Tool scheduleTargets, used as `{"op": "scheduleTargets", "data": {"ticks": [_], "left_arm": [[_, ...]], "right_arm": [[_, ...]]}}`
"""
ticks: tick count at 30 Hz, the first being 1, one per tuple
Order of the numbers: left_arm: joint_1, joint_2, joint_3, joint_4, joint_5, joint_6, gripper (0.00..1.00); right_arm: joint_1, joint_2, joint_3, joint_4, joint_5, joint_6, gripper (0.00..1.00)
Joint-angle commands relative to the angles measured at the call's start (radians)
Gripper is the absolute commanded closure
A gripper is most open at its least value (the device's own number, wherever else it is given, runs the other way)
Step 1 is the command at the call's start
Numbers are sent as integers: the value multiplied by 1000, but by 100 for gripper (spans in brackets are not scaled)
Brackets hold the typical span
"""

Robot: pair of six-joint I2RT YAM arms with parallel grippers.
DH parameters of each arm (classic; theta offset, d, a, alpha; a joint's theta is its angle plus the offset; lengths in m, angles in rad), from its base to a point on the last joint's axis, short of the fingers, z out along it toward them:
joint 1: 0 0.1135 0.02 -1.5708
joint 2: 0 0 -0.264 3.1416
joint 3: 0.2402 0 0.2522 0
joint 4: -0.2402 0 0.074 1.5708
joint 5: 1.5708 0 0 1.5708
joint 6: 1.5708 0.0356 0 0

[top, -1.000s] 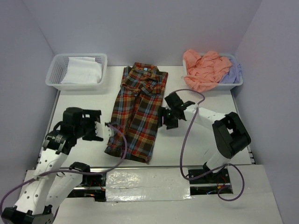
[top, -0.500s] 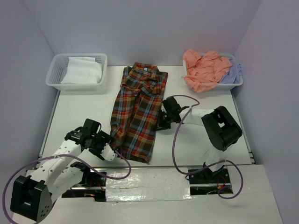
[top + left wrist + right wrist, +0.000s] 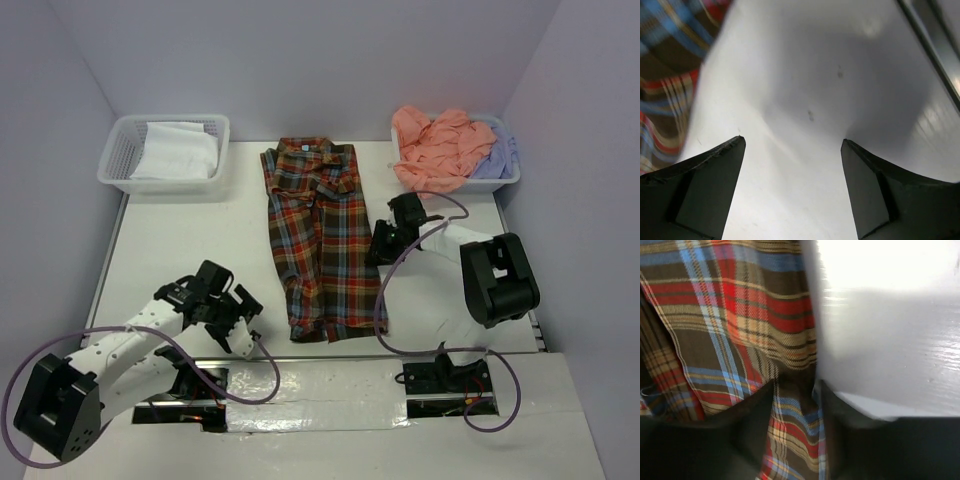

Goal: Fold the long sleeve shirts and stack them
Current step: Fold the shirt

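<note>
The plaid shirt (image 3: 322,240) lies lengthwise on the white table (image 3: 180,240), collar at the far end, folded into a narrow strip. My right gripper (image 3: 378,250) is at the shirt's right edge, opening around a fold of plaid cloth (image 3: 795,430) between its fingers. My left gripper (image 3: 243,325) is open and empty, low over the bare table to the left of the shirt's hem; the left wrist view shows its fingers (image 3: 705,190) apart with plaid (image 3: 665,75) at the upper left. A salmon-pink shirt (image 3: 432,145) and a lavender one (image 3: 500,150) fill the far-right basket.
A white lattice basket (image 3: 125,150) with white cloth (image 3: 180,150) stands at the far left. The far-right basket's rim (image 3: 500,182) shows under the heaped shirts. The table's near edge and the metal rail (image 3: 300,365) run close to the left gripper.
The plaid shirt has shifted right and straightened, pulled by my right gripper. My left gripper has swung down toward the near edge and moved slightly right.
</note>
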Motion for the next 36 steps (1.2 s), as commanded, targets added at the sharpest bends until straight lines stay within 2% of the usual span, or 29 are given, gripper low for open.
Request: {"op": "scheduleTargets", "data": {"ticks": [1,4,8,12,14,18,21,24,27,28,31,32,33,34,35,36], "left_arm": [[-83,21,26,57,65,-123,9],[-179,35,14,183,45,-235,9],[-304,50,-3,321,30,-304,10],[-397,86,-35,446,8,-320,10],[-425,115,-49,512,25,-329,9],[-460,207,-37,605,21,-364,7],[-465,253,-32,619,4,-355,8],[-468,271,-30,619,7,-360,12],[-473,277,-24,591,21,-364,30],[-473,281,-24,588,31,-366,39],[-474,290,-21,576,62,-348,53],[-474,293,-18,569,67,-337,58],[-476,294,-17,554,71,-334,66],[-474,293,-9,545,71,-334,87],[-476,290,-4,531,70,-340,98],[-476,279,12,487,70,-337,100]], "right_arm": [[59,-28,81,-167,111,-160,47],[101,-102,94,-239,207,-154,41],[163,-258,82,-281,280,-56,41],[290,-333,77,-232,236,-8,43],[325,-310,89,-153,150,1,43],[339,-140,216,-82,79,-5,45],[338,7,316,-60,67,-8,45],[335,128,396,-49,25,-7,46],[329,194,422,-9,-8,21,46],[329,210,428,1,-9,27,46],[327,270,465,4,-4,44,50],[327,282,470,3,-1,53,65],[326,293,467,-2,17,64,76],[315,290,453,3,58,78,86],[306,279,430,23,68,96,100],[292,244,358,50,62,139,100]]}}
